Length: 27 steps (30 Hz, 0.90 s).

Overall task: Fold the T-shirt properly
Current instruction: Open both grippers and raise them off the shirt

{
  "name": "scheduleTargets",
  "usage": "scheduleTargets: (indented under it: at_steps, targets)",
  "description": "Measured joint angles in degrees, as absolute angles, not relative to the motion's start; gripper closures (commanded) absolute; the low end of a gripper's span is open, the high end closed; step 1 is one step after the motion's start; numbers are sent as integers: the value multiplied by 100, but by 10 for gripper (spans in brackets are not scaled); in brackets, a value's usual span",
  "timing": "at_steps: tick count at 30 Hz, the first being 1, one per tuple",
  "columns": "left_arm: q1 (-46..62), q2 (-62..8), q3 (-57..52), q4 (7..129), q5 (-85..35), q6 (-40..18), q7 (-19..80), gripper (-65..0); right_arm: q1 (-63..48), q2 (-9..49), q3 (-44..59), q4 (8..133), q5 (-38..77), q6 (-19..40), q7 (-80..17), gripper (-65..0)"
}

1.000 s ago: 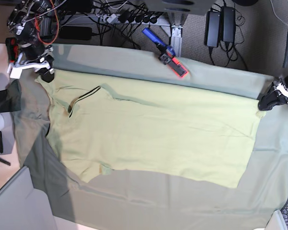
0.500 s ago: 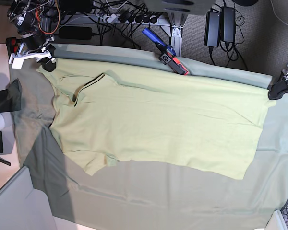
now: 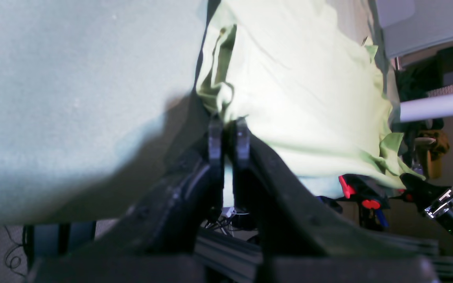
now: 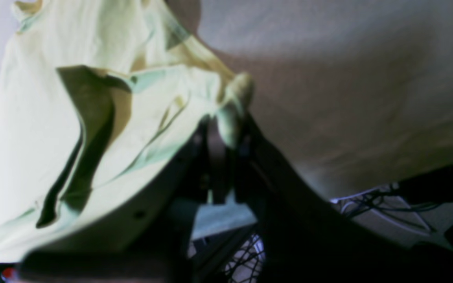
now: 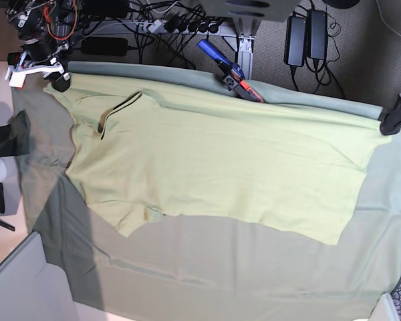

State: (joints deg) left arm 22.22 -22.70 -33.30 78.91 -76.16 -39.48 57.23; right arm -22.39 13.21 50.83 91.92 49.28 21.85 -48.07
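- Base view: the T-shirt (image 5: 214,167) lies spread over the table cloth (image 5: 207,274), reaching almost from one side of the frame to the other, collar end toward the frame's left.
- Base view: the right gripper (image 5: 53,77) sits at the shirt's far left corner; the left gripper (image 5: 391,124) sits at the far right corner and is cut off by the frame edge, so its jaws cannot be read here.
- Left wrist view: the left gripper (image 3: 226,131) has its jaws pressed together on a bunched edge of the T-shirt (image 3: 309,90). The table cloth (image 3: 73,98) fills the frame's left side.
- Right wrist view: the right gripper (image 4: 226,135) pinches a small wad of the T-shirt (image 4: 34,129); the finger tips are dark, blurred and partly covered by fabric.
- Base view: a blue and red clamp (image 5: 230,72) stands at the cloth's far edge, its lower end hidden behind the shirt's edge.
- Both wrist views are soft in focus; no tag can be made out.
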Motion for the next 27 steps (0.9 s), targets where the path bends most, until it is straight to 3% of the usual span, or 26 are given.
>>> scheduleTargets:
  at_steps: [8,12,13,15,18,21,27]
  targets:
    - [2222,-2270,-3330,7891,-7594,-3948,5723,0,-2239,1317,5083,9192,4925,2187,-4807,-17]
    - [2222,-2274,-3341,7891,-7579,-3946,5717,0,-2239,1319,5089,9192,4836,2189,-4772,-221]
    - [2222,-2274,-3341,7891,-7550,-3946,5699,-17,-2239,1319,5096,9192,4790,2189,-4759,-247]
    - [2222,-2272,-3341,7891,-7494,-3946,5699,-124,-2239,1319,5098,9192,4639,2189,-4650,-273]
    - [2222,-2279,-3350,7891,-7415,-3944,5612,-245,-2239,1321,5100,9192,4600,2189,-4609,-276]
    - [2226,-2287,-3352,7891,-7400,-3944,5607,-286,-2239,1321,5100,9192,4600,2189,-4609,-276]
    - [2285,-2281,-3415,7891,-7330,-3944,5548,-309,-2239,1321,5100,9192,4519,2189,-4499,-276]
